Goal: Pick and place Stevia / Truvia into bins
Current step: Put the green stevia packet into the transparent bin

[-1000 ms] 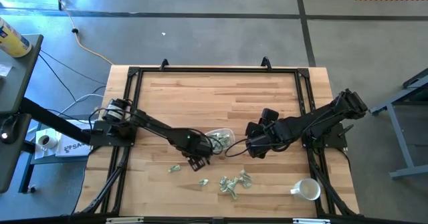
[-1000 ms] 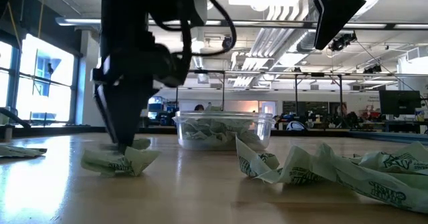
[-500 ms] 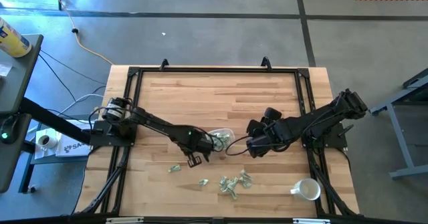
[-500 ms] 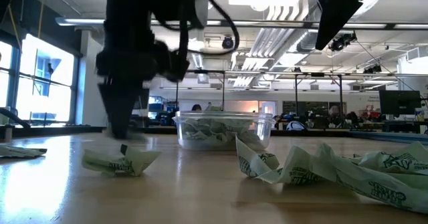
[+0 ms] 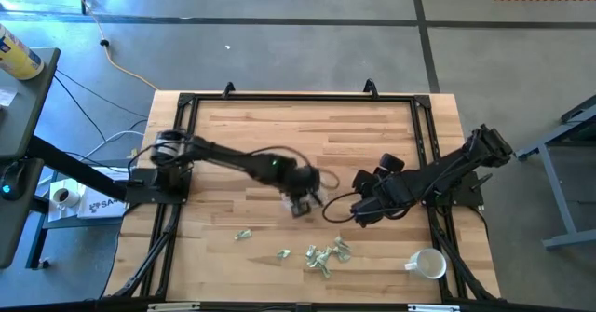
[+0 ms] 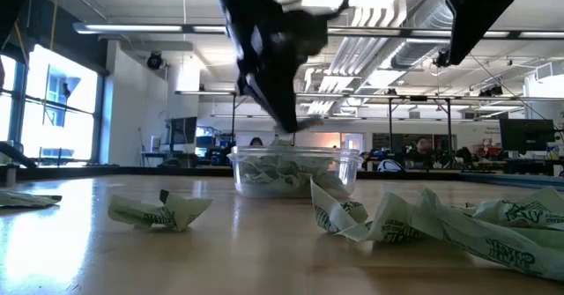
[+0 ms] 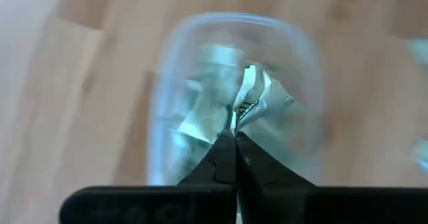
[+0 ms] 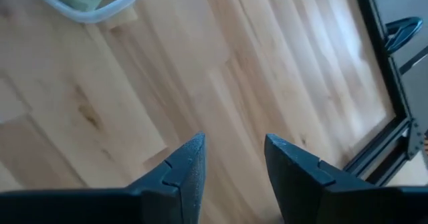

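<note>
Left arm stretched across mid-table, its claw (image 7: 235,138) pointing down with fingers pinched together on a Stevia / Truvia packet (image 7: 257,100). Right arm reaching in from the table's right side, held well above the table, its claw (image 8: 233,158) spread apart, holding nothing.

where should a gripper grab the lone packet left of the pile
Grip the lone packet by its raised, crumpled middle, coming straight down from above. It lies apart from the pile on bare table, with open space all round. The left gripper is pinched on another packet over the bin.
</note>
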